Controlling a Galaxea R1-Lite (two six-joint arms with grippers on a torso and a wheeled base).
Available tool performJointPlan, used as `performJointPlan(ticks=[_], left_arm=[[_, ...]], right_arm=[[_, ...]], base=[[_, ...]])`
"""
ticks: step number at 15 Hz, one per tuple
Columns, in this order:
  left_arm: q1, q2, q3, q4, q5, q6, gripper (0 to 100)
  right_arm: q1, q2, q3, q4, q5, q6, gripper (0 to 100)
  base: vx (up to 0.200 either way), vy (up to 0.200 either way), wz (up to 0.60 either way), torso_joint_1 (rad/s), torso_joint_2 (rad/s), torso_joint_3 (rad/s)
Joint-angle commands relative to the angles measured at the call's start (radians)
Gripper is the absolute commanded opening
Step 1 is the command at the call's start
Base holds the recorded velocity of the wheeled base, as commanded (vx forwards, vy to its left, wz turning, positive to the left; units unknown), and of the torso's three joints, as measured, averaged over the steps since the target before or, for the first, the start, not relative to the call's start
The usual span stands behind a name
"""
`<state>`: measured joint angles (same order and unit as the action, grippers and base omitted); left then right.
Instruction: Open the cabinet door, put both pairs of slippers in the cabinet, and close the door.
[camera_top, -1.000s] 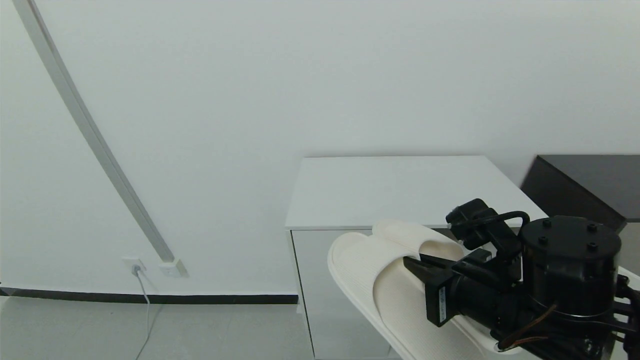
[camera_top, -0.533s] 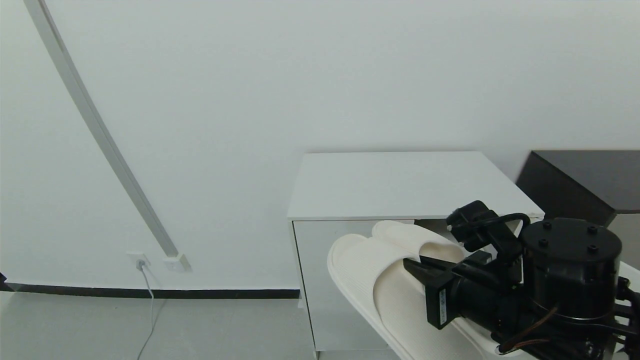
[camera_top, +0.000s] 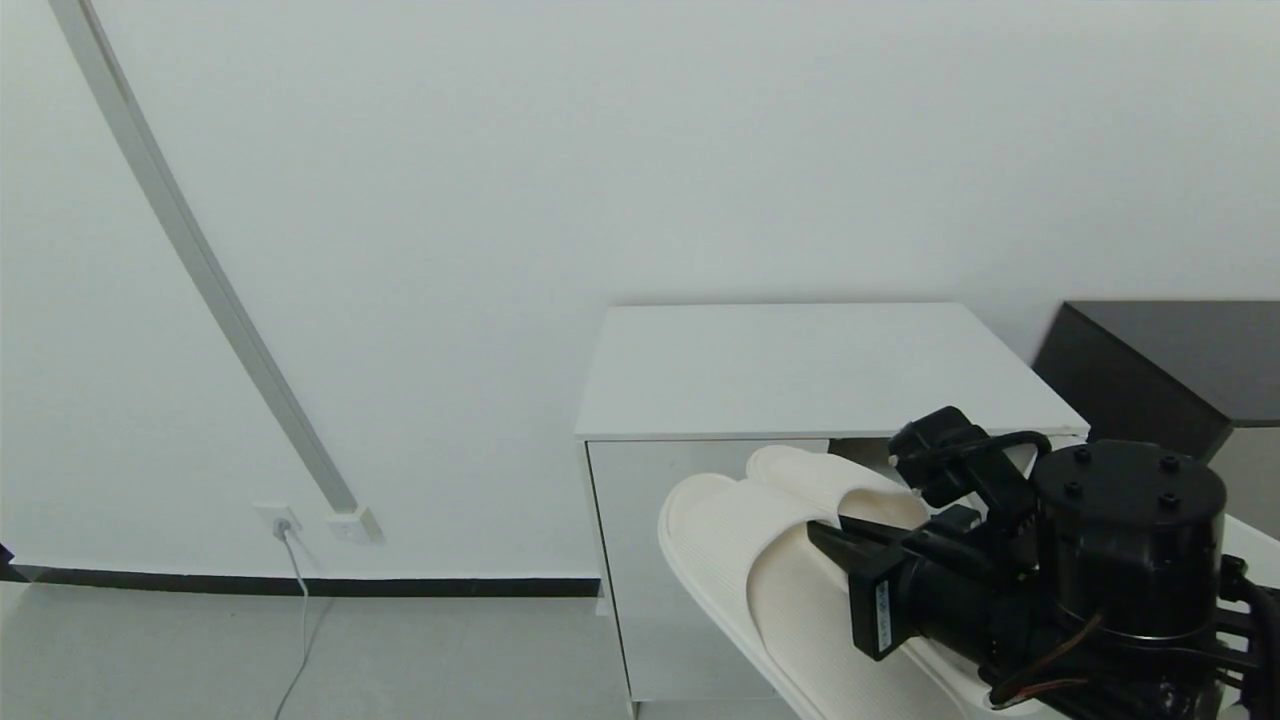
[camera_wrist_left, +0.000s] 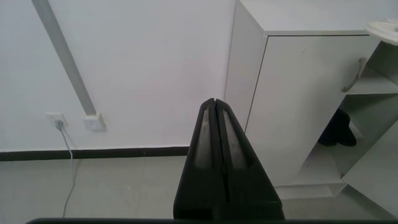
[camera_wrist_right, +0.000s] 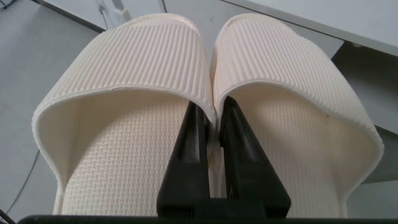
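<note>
Lowered slightly, right gripper (camera_wrist_right: 211, 109) clamps the slippers' (camera_wrist_right: 143, 68) adjoining inner edges before cabinet (camera_top: 800, 370).

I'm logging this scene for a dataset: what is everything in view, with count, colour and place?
cabinet: one, white, against the wall, right side open
slippers: one pair, cream, held before the cabinet
dark thing: one, black, low inside the cabinet; unidentifiable
handle: one, grey, on the cabinet's front panel
sockets: two, white, low on the wall
cable: one, grey, hanging from the left socket
wall strip: one, grey, slanting down the wall
furniture: one, black, right of the cabinet
right pincer: one, black, shut on the slippers
left pincer: one, black, shut, empty
</note>
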<state>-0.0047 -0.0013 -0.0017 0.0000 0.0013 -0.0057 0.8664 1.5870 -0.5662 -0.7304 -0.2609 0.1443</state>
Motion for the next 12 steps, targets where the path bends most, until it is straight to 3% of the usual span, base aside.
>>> performJointPlan(ticks=[1, 2, 12], left_arm=[[0.000, 0.001, 0.000, 0.000, 0.000, 0.000, 0], [0.000, 0.001, 0.000, 0.000, 0.000, 0.000, 0], [0.000, 0.001, 0.000, 0.000, 0.000, 0.000, 0]], right_arm=[[0.000, 0.004, 0.002, -0.001, 0.000, 0.000, 0], [0.000, 0.004, 0.002, -0.001, 0.000, 0.000, 0], [-0.001, -0.005, 0.005, -0.001, -0.005, -0.006, 0]], base=[[0.000, 0.000, 0.00, 0.000, 0.00, 0.000], [0.000, 0.000, 0.00, 0.000, 0.00, 0.000], [0.000, -0.200, 0.00, 0.002, 0.00, 0.003]])
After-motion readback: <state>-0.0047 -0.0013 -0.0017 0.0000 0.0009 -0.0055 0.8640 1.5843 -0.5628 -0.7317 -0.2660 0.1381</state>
